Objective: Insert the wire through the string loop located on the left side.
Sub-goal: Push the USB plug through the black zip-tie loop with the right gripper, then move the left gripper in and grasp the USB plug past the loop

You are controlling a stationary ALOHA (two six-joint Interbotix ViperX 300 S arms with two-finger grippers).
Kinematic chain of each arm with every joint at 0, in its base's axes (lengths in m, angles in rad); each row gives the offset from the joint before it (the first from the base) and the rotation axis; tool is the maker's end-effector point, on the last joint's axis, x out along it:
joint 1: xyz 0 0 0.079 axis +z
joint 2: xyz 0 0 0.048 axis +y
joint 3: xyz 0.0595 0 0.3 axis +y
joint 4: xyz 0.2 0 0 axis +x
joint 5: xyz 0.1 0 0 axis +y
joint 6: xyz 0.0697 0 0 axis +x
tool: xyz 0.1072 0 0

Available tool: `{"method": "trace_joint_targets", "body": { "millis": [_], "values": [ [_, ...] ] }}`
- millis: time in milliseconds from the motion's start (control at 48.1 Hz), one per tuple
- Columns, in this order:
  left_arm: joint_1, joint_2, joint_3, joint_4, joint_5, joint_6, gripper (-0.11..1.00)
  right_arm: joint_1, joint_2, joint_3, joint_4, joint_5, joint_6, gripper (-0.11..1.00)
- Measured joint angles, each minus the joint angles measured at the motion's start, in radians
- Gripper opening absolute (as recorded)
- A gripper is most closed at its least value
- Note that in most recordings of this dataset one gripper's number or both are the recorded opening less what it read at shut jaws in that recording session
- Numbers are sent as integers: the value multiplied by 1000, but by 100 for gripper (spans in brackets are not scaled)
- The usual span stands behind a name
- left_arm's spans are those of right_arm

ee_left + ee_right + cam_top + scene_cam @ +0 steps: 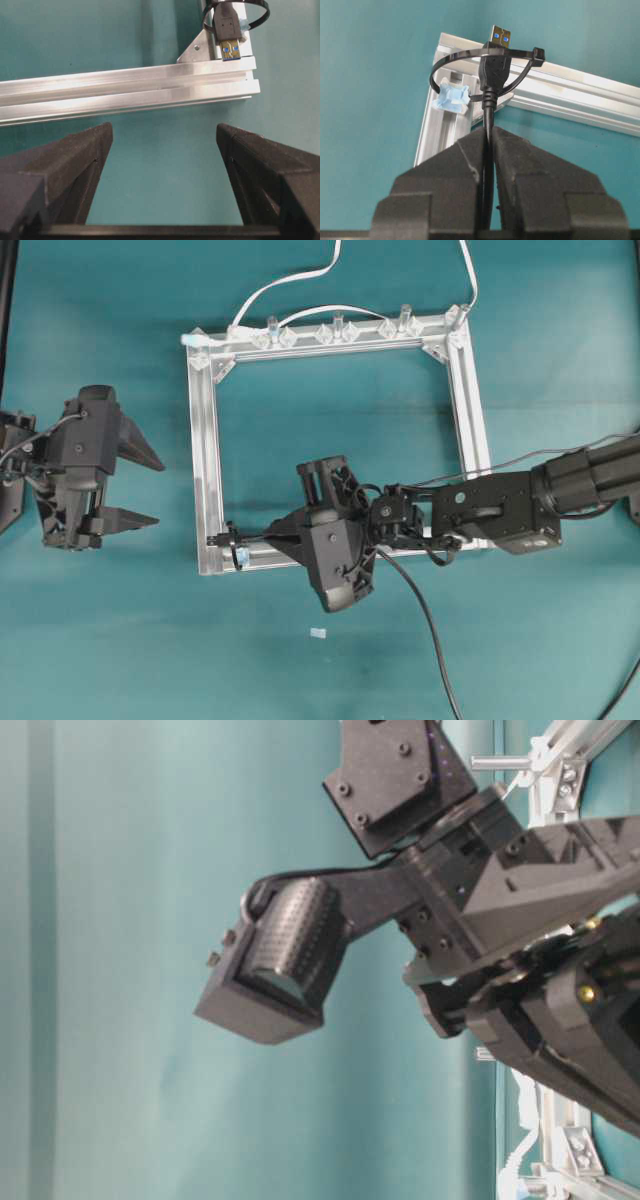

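The wire (490,112) is a thin black cable, and my right gripper (490,131) is shut on it just behind its plug (496,65). The plug sits inside the string loop (455,58), a thin black band with a pale-blue tab (451,97) at the near-left corner of the aluminium frame (205,440). Its metal tip pokes out beyond the loop. From above, the right gripper (275,538) reaches across to that corner. My left gripper (160,494) stands open left of the frame, empty. Its wrist view shows the plug (227,30) in the loop (260,17), beyond the frame rail.
The wire's slack (425,620) trails off toward the near edge. A white cable (290,282) runs through clear clips (338,332) on the frame's far rail. A small white scrap (318,633) lies on the teal table in front of the frame.
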Motion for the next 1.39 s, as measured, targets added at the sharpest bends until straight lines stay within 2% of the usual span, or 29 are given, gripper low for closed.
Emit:
{"method": "trace_joint_targets", "body": {
  "millis": [977, 1392],
  "values": [
    [0, 0, -2, 0, 0, 0, 87, -5, 61, -92, -21, 0, 0, 6],
    [0, 0, -2, 0, 0, 0, 87, -8, 64, -98, -23, 6, 2, 6]
  ]
}}
